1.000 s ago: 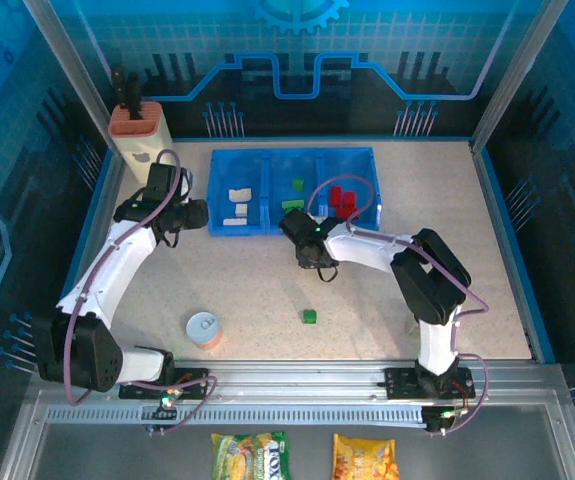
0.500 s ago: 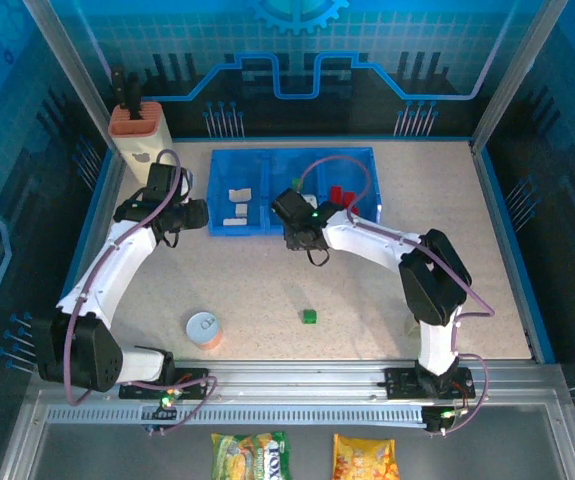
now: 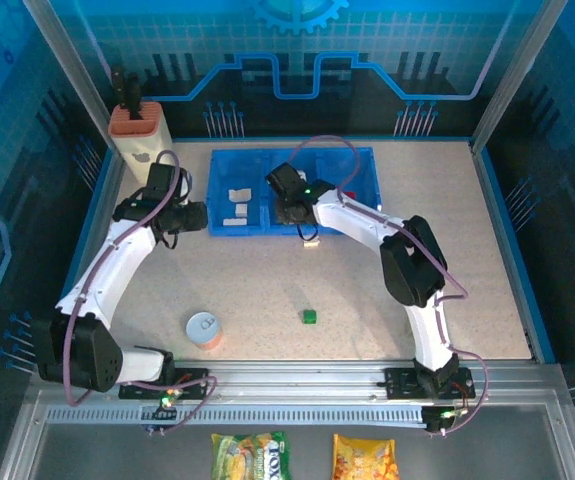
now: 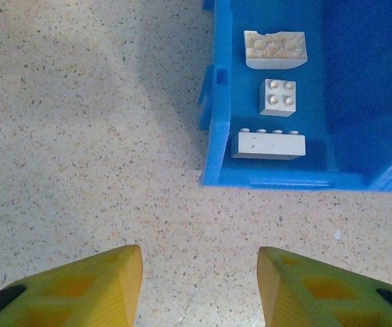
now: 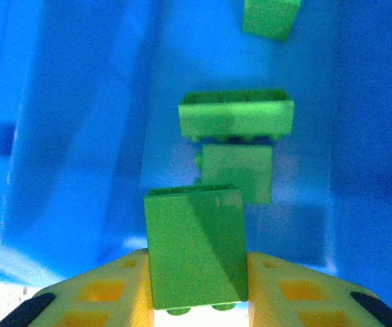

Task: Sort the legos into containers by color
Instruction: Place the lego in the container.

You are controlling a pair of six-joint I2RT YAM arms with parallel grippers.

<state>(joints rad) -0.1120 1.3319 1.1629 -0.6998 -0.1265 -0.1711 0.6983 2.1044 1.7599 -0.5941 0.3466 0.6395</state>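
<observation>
The blue tray (image 3: 363,160) has three compartments. My right gripper (image 3: 291,210) hangs over the middle one, shut on a green lego (image 5: 196,255) that stands upright between its fingers (image 5: 196,289). Below it lie three green legos (image 5: 236,116), (image 5: 240,174), (image 5: 270,17). Three white legos (image 4: 275,50), (image 4: 277,97), (image 4: 268,145) lie in the left compartment (image 4: 217,136). Red legos (image 3: 348,196) show partly in the right one. A green lego (image 3: 310,316) and a cream lego (image 3: 311,241) lie on the table. My left gripper (image 3: 199,214) (image 4: 199,279) stands open just left of the tray.
A round white-topped can (image 3: 203,328) stands at the front left of the table. The beige holder with an orange top (image 3: 137,125) is at the back left corner. Blue walls bound the table's sides.
My right gripper has carried the green lego from the table in front of the tray up and back over the middle compartment, uncovering a cream lego on the table. The left arm stayed still.
</observation>
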